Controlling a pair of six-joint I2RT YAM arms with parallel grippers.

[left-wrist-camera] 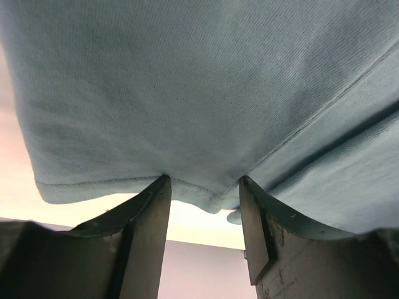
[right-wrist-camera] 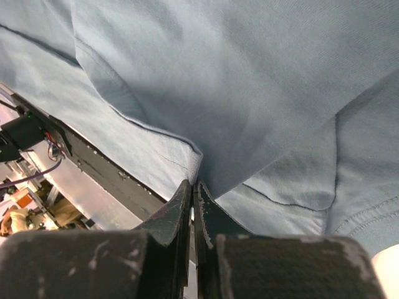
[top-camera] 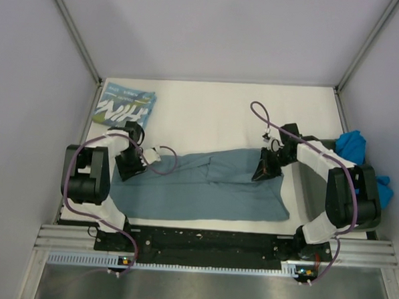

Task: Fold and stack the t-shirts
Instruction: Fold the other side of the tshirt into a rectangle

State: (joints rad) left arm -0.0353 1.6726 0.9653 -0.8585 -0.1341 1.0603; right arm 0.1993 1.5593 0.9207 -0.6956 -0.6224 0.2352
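The plain slate-teal t-shirt [top-camera: 204, 186] lies spread across the white table, partly folded lengthwise. My left gripper [top-camera: 129, 167] is at the shirt's left end. In the left wrist view it [left-wrist-camera: 202, 187] is open, its fingertips [left-wrist-camera: 156, 193] touching the shirt's hem [left-wrist-camera: 187, 93]. My right gripper [top-camera: 265, 168] is at the shirt's upper right edge. In the right wrist view it [right-wrist-camera: 194, 185] is shut on a fold of the shirt [right-wrist-camera: 237, 93]. The folded teal NIH t-shirt [top-camera: 126, 104] lies at the back left. The bright blue t-shirt [top-camera: 352, 144] is bunched at the right.
A dark grey-green tray [top-camera: 309, 189] sits at the right under my right arm, with the bright blue shirt over its far side. Booth walls close in the table on the left, back and right. The black base rail [top-camera: 208, 240] runs along the near edge.
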